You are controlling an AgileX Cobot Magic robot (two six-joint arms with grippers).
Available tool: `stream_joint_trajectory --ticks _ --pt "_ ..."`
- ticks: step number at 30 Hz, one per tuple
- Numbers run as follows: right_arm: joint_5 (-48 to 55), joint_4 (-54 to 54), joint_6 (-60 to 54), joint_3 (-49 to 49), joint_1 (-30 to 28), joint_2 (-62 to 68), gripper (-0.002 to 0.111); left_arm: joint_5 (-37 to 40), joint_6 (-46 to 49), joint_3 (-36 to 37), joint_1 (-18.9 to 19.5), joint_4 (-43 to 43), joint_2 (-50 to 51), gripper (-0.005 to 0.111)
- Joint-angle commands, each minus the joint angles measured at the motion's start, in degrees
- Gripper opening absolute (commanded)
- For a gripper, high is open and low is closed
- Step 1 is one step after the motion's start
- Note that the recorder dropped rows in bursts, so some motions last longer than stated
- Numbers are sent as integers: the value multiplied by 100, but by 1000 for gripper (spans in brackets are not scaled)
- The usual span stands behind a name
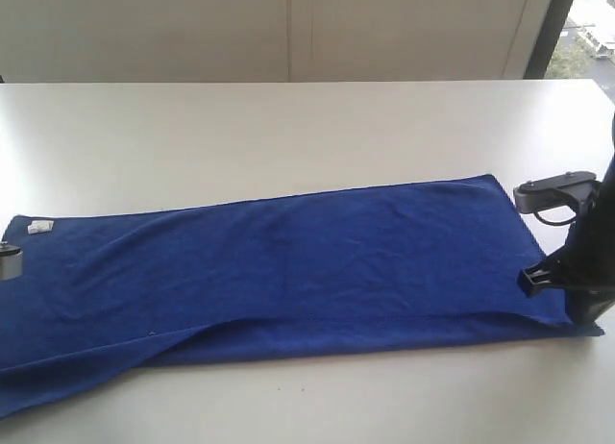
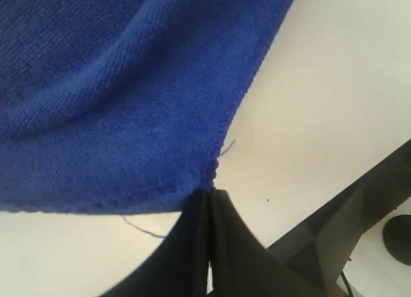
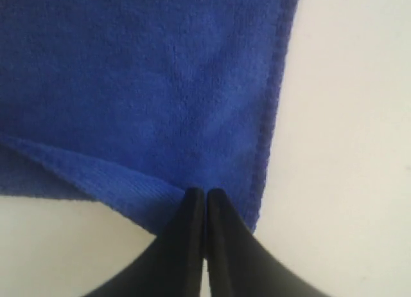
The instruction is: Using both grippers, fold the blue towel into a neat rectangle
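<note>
One blue towel (image 1: 288, 271) lies lengthwise across the white table (image 1: 288, 127) in the exterior view, running from 9 o'clock to 3 o'clock. A lower layer peeks out along its near edge toward 7 o'clock, and a small white tag (image 1: 39, 227) sits on its far corner at 9 o'clock. The right gripper (image 1: 581, 309) stands on the towel's near corner at 4 o'clock.

Seen from the left wrist, the left gripper (image 2: 209, 204) has its black fingers pressed together, their tips pinching the hemmed corner of the towel (image 2: 115, 98). A loose thread (image 2: 144, 227) trails from the hem onto the table just beside them.

Seen from the right wrist, the right gripper (image 3: 205, 200) has its fingers closed tight against each other, nipping the towel (image 3: 148, 85) at its edge, where a folded layer meets the side hem.
</note>
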Motion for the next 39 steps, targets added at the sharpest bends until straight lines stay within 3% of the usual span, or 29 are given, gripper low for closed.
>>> stream_joint_trajectory --ticks 1,20,23,29,31,39 --pt "570 -42 -23 30 -46 7 1 21 33 16 2 -52 -44 0" --pt "428 -98 -23 -11 -46 -213 1 -139 350 272 2 -179 -44 1" --pt "301 -86 -23 -22 -46 -256 1 -391 511 489 2 -86 -44 12" --pt "6 -76 1 -22 -46 -256 1 -491 440 563 2 -51 -54 48" --pt "-143 -76 1 -22 -46 -256 1 -417 440 528 2 -121 -65 55" --pt "-618 86 1 -22 -46 -233 1 30 440 -227 2 -1179 -65 58"
